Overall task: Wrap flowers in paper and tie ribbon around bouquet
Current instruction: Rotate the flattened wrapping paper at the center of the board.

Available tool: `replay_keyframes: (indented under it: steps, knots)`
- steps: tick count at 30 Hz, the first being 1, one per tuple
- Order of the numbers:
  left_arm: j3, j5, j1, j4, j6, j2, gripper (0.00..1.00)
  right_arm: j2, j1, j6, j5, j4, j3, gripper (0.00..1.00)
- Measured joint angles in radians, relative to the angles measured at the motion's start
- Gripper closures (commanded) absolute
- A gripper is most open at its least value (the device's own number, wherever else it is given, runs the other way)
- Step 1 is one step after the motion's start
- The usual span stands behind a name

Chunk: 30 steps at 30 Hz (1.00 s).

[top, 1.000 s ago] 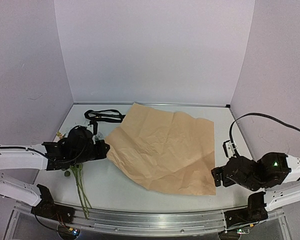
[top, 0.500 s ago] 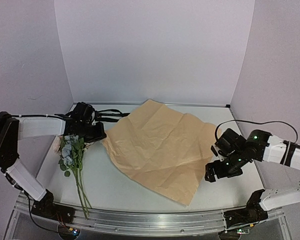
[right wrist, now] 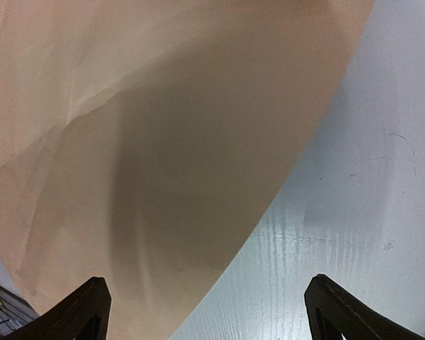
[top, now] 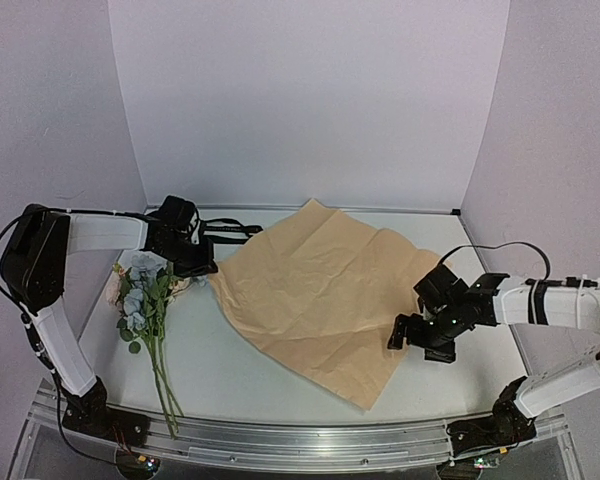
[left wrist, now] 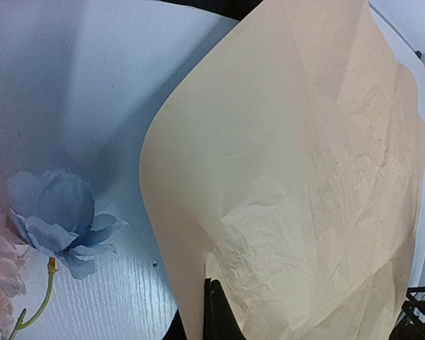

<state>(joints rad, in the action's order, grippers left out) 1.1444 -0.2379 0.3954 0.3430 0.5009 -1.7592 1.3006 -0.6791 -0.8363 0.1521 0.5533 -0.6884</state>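
Two hands: left hand [top: 200,266] pinching paper [top: 320,300] corner; right hand [top: 412,340] agape (flowers [top: 145,305]: stems nearward).

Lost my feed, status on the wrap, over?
Left fingers shut on paper's left corner. Right fingers open over its right edge. Flowers on table left of paper, unwrapped. Ribbon at back.

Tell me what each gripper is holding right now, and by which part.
The left gripper is shut on the paper, pinching its left corner. The right gripper is open at the paper's right edge, holding nothing.
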Motion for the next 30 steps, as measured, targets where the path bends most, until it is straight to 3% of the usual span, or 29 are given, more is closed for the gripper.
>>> replay_keyframes:
  steps: [13, 15, 18, 21, 25, 30]
  knots:
    - [0.002, -0.030, -0.002, 0.024, -0.008, -0.014, 1.00, 0.059, 0.000, -0.226, -0.134, -0.320, 0.134, 0.29]
    - [0.002, -0.033, -0.002, 0.024, -0.008, -0.014, 1.00, 0.066, 0.000, -0.244, -0.143, -0.364, 0.140, 0.41]
    - [0.002, -0.037, -0.002, 0.024, -0.009, -0.014, 1.00, 0.068, 0.000, -0.273, -0.158, -0.404, 0.152, 0.72]
    - [0.002, -0.041, -0.002, 0.024, -0.012, -0.014, 1.00, 0.066, 0.000, -0.289, -0.172, -0.426, 0.168, 0.94]
    - [0.002, -0.057, -0.002, 0.024, -0.015, -0.014, 1.00, 0.051, -0.018, -0.328, -0.204, -0.441, 0.207, 1.00]
    - [-0.015, -0.075, -0.002, 0.008, -0.014, -0.009, 1.00, -0.018, -0.172, -0.368, -0.324, -0.425, 0.269, 1.00]
